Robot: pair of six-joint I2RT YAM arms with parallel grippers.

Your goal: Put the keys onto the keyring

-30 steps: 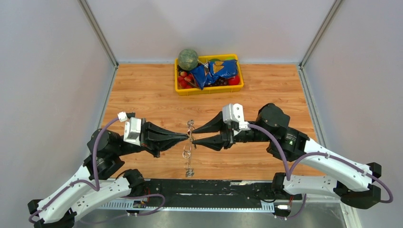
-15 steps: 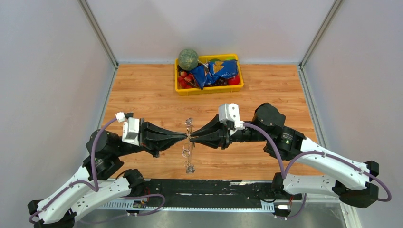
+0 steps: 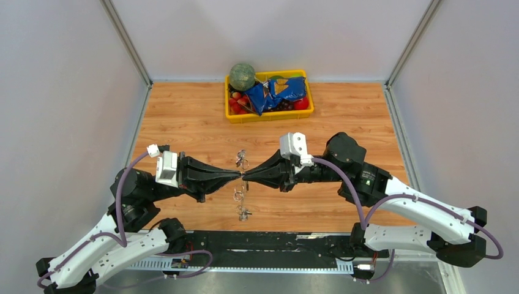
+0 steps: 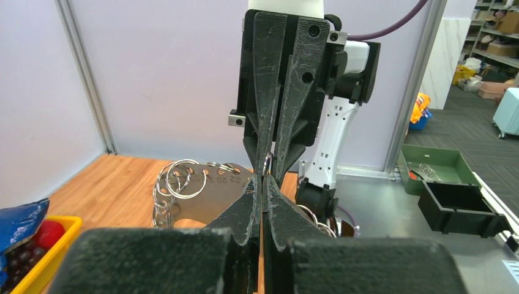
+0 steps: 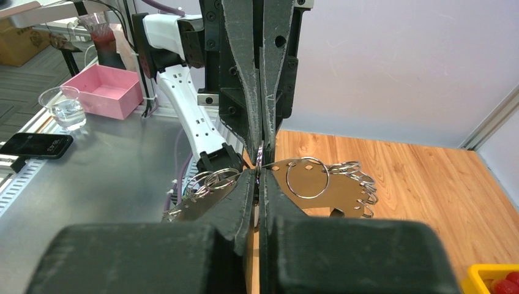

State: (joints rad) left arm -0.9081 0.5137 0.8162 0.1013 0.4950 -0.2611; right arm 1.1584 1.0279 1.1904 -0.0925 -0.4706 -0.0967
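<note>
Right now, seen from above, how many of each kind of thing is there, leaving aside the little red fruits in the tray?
grippers: 2, the left gripper and the right gripper
keyring: 1
yellow tray: 1
green round fruit: 1
blue bag: 1
Total: 6

Two white arms (image 3: 428, 211) are wearing black joints (image 3: 352, 153); purple cables (image 3: 124, 191) are looping along them; black pointy fingers (image 4: 266, 104) are showing scratches.
</note>
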